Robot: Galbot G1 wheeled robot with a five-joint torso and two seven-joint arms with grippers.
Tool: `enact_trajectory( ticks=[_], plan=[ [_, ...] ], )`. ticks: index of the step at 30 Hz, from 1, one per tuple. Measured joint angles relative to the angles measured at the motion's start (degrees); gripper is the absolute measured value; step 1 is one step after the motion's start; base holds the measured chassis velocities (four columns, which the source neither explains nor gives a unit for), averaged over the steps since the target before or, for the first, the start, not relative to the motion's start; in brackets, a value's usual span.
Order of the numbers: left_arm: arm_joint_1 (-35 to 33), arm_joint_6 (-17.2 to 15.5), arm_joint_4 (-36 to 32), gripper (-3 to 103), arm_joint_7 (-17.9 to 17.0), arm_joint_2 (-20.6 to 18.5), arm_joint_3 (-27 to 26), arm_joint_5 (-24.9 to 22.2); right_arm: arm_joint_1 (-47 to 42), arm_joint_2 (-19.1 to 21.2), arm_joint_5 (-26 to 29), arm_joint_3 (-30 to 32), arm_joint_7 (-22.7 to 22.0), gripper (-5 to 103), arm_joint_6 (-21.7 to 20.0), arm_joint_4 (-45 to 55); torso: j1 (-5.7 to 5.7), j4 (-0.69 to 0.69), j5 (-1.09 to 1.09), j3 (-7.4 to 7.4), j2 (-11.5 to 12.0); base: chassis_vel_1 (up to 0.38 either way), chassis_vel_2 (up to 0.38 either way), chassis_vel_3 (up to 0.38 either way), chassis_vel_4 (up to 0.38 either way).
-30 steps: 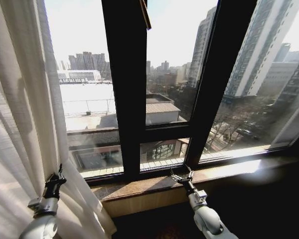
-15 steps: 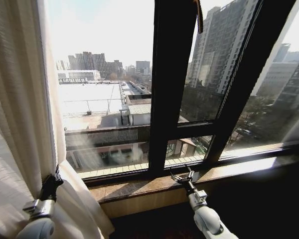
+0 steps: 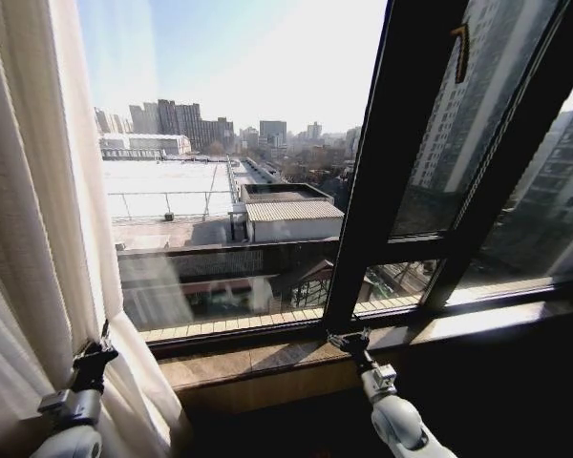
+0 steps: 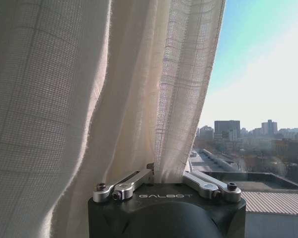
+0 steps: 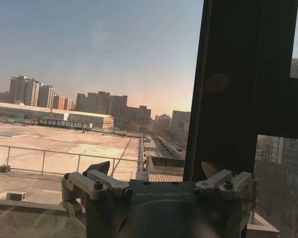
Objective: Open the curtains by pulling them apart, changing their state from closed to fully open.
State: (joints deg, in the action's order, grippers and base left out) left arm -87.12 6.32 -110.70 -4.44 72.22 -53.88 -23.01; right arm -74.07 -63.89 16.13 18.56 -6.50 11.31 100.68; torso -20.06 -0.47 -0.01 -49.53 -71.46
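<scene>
Flanking bare window frame (image 3: pixel 382 181): gathered curtains (image 3: pixel 38 219), stone sill (image 3: pixel 267 355).

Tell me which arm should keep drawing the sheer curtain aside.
Left. The left gripper is shut on the sheer curtain edge; the right gripper hangs open by the window sill, apart from fabric.

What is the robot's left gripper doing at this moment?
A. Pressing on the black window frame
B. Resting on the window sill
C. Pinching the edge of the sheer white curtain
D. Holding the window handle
C: in the left wrist view the curtain fabric runs down between the fingers of the left gripper, and the head view shows that gripper against the curtain's edge.
</scene>
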Motion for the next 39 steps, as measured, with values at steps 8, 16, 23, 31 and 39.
enact_trajectory(
  ticks=[8, 16, 23, 31, 39],
  plan=[
    [-0.23, 0.45, 0.10, 0, 0.20, -0.05, -0.18, 0.00, 0.00, 0.03, 0.00, 0.03, -0.02, 100, 0.00, -0.01, -0.03, -0.04, 0.02, 0.00, 0.02, -0.053, -0.022, 0.063, 0.034],
    [0.33, 0.51, 0.91, 0, 0.34, -0.24, -0.20, -0.04, 0.00, 0.01, 0.00, 0.01, -0.01, 100, 0.00, 0.00, 0.00, -0.01, 0.01, 0.01, 0.00, 0.057, 0.043, -0.048, -0.039],
    [1.51, 0.51, 2.04, 0, 0.46, -0.67, -0.07, -0.12, 0.00, 0.01, 0.00, 0.00, -0.01, 100, 0.00, -0.01, 0.00, -0.01, 0.03, 0.00, 0.00, 0.104, 0.116, -0.106, -0.104],
    [3.98, 0.42, 5.93, 0, -0.36, -2.04, -1.51, -1.93, 0.00, 0.00, 0.00, 0.00, -0.01, 100, 0.00, 0.00, 0.00, -0.01, 0.01, 0.01, 0.00, 0.038, 0.067, -0.045, -0.044],
    [10.38, -1.18, 18.24, 0, -2.42, -9.22, -11.55, -6.46, 0.00, 0.01, 0.00, 0.00, 0.00, 100, 0.00, 0.00, -0.01, -0.03, -0.01, 0.00, 0.00, 0.000, 0.000, 0.000, 0.000]
  ],
)
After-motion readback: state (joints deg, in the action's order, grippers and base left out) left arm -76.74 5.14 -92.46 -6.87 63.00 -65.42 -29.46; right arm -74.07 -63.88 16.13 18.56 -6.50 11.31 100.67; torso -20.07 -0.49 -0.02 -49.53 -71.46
